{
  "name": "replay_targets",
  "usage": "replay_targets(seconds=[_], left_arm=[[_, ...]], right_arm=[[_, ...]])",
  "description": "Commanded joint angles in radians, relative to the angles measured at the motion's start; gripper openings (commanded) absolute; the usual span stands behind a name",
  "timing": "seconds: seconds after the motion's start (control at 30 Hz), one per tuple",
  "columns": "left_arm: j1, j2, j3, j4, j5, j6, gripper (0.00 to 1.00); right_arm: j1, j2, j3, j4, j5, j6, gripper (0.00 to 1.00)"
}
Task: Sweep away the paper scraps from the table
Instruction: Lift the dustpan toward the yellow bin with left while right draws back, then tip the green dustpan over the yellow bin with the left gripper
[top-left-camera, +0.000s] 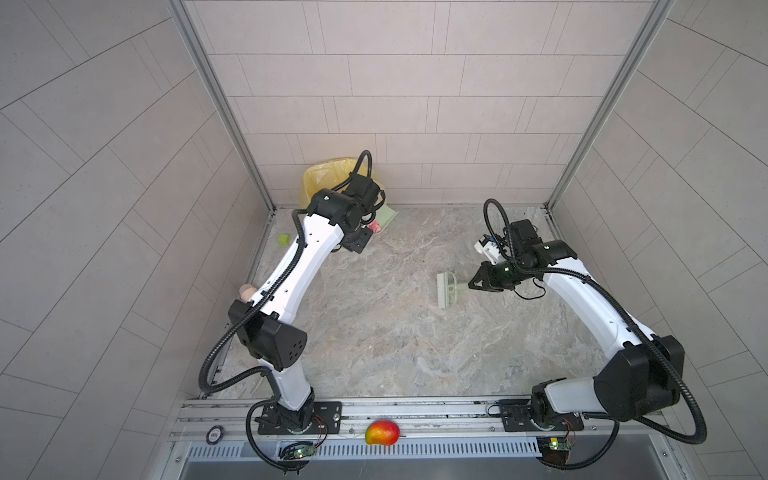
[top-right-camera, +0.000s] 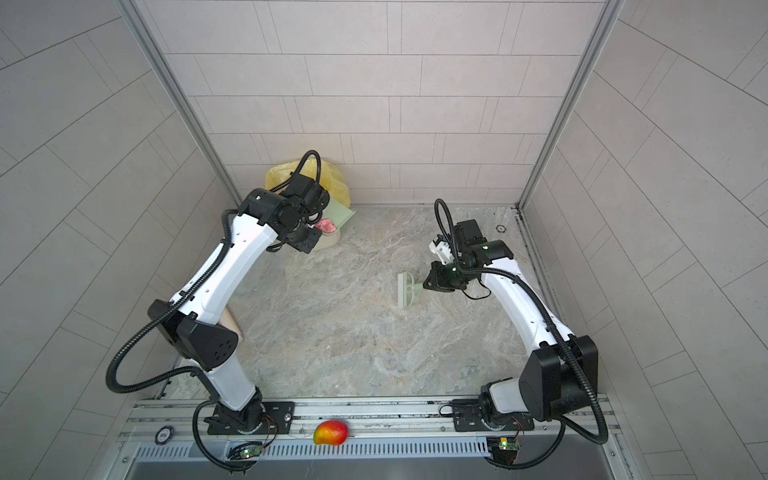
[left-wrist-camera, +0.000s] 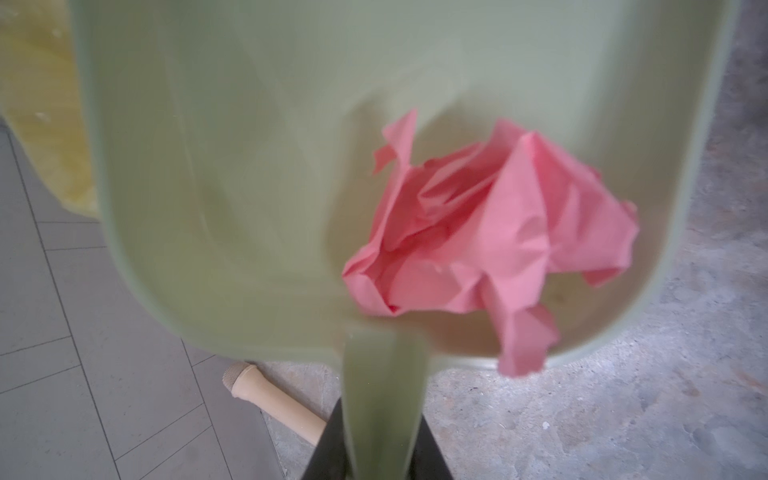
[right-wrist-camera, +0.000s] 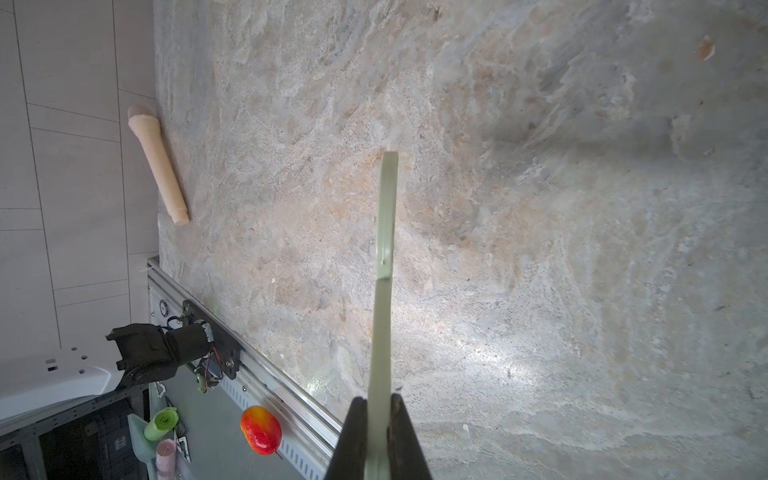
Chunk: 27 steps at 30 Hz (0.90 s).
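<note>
My left gripper (left-wrist-camera: 384, 449) is shut on the handle of a pale green dustpan (left-wrist-camera: 249, 166), held at the back left of the table (top-left-camera: 374, 332). One crumpled pink paper scrap (left-wrist-camera: 478, 241) lies in the pan and also shows in both top views (top-left-camera: 375, 226) (top-right-camera: 325, 225). The pan (top-left-camera: 387, 216) sits right beside the yellow-bagged bin (top-left-camera: 328, 178). At mid-right, my right gripper (top-left-camera: 473, 284) (right-wrist-camera: 379, 436) is shut on the handle of a pale green brush (top-left-camera: 446, 289) (right-wrist-camera: 386, 232), just above the table. No other scraps show on the table.
A lime-green cube (top-left-camera: 284, 239) lies by the left wall. A beige wooden cylinder (right-wrist-camera: 158, 166) (left-wrist-camera: 270, 399) lies along the left edge, partly under my left arm. A red-yellow mango (top-left-camera: 382, 432) rests on the front rail. Tiled walls close three sides.
</note>
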Motion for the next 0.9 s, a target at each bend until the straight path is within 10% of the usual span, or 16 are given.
replay_targets(seconds=[0.0,0.53,0.87], left_arm=[[0.055,-0.046,0.044,-0.026,-0.027,0.014,0.00],[0.336,0.031,0.204,-0.013,-0.106,0.106,0.00],[0.355,0.230,0.427,-0.036,-0.240,0.162,0.00]], right_arm=[[-0.011,-0.031,-0.002,0.004,-0.033,-0.017,0.00],[-0.050,0.008,0.060,-0.107,-0.050,-0.093,0.00],[-0.050,0.025,0.105,-0.173,-0.033,-0.115,0.00]])
